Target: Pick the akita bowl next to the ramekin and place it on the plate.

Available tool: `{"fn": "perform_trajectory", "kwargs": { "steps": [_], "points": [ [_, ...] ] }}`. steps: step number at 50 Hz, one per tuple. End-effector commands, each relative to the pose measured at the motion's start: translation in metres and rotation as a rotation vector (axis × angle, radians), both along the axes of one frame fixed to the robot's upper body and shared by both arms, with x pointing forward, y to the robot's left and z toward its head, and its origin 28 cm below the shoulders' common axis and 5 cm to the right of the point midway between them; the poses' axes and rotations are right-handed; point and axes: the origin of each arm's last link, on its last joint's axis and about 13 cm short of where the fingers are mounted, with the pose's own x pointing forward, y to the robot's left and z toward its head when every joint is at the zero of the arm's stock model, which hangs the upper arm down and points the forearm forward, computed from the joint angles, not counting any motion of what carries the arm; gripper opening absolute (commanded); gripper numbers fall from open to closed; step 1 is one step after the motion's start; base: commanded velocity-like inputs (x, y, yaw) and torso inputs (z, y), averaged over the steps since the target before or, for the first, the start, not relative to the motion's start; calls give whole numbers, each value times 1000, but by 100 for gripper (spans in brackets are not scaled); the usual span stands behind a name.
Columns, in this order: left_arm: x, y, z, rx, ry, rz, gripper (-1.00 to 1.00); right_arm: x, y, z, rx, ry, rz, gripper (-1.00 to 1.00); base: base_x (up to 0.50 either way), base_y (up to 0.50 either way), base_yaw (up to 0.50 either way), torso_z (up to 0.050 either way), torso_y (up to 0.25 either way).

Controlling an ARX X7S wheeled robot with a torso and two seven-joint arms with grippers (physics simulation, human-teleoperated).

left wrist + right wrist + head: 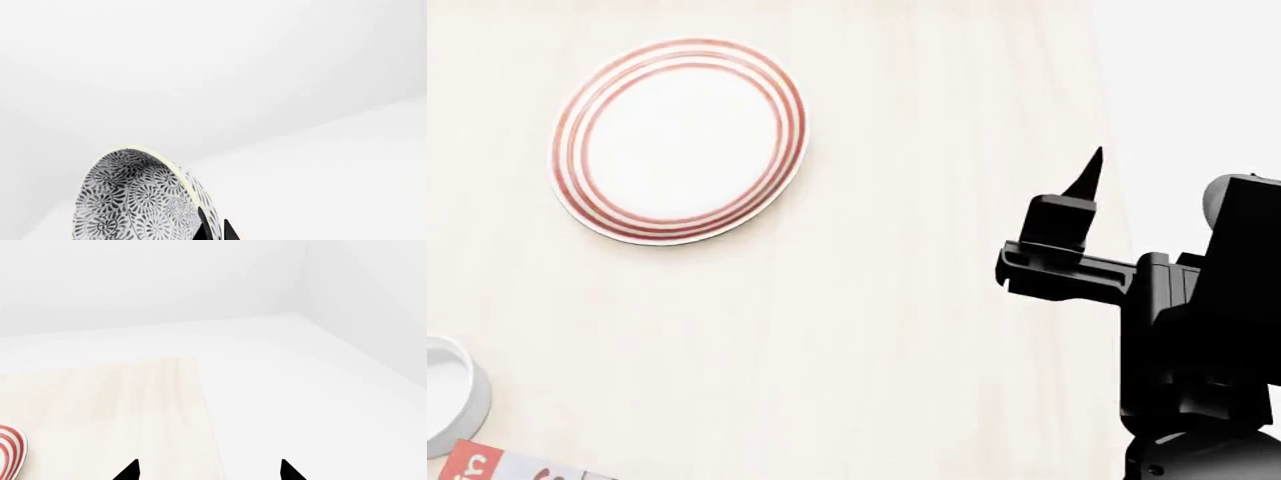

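Head view: pale wood counter (868,330) fills most of the frame. Plate (679,140), white with red concentric rings at the rim, lies flat at the far left of the counter, nothing on it. Ramekin (451,392), plain white, sits at the near left edge of the view, partly cut off. Just nearer than it, a red and white printed item (501,465) pokes in at the bottom left corner, too cropped to identify.

Right arm (1188,340), black, comes in at the near right, over the counter's right edge. Right gripper (1090,175): only one pointed fingertip shows in the head view. In the right wrist view the right gripper (210,471) shows two black fingertips set wide apart, nothing between them; the counter's far right corner and a sliver of the plate (10,450) show beyond.

Left wrist view: akita bowl (137,200), grey spiral pattern with a pale rim, is tilted up on edge with its inside facing the camera, held off the counter against a white background. Left gripper (217,231): dark fingertips sit at the bowl's rim, one on each side of the wall, clamped on it. Bowl and left gripper are out of the head view, so where the bowl sits relative to the plate or ramekin I cannot tell.
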Motion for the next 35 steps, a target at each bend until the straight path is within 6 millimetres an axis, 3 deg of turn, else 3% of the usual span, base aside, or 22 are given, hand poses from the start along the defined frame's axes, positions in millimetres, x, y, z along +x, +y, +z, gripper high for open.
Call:
{"fn": "perform_trajectory", "kwargs": {
  "steps": [1, 35],
  "points": [
    [7, -22, 5, 92, 76, -108, -100, 1, -1, 2, 19, -11, -2, 100, 0, 0, 0, 0, 0],
    [14, -54, -12, 563, 471, -261, -100, 2, -1, 1, 19, -10, 0, 100, 0, 0, 0, 0, 0]
  ]
}}
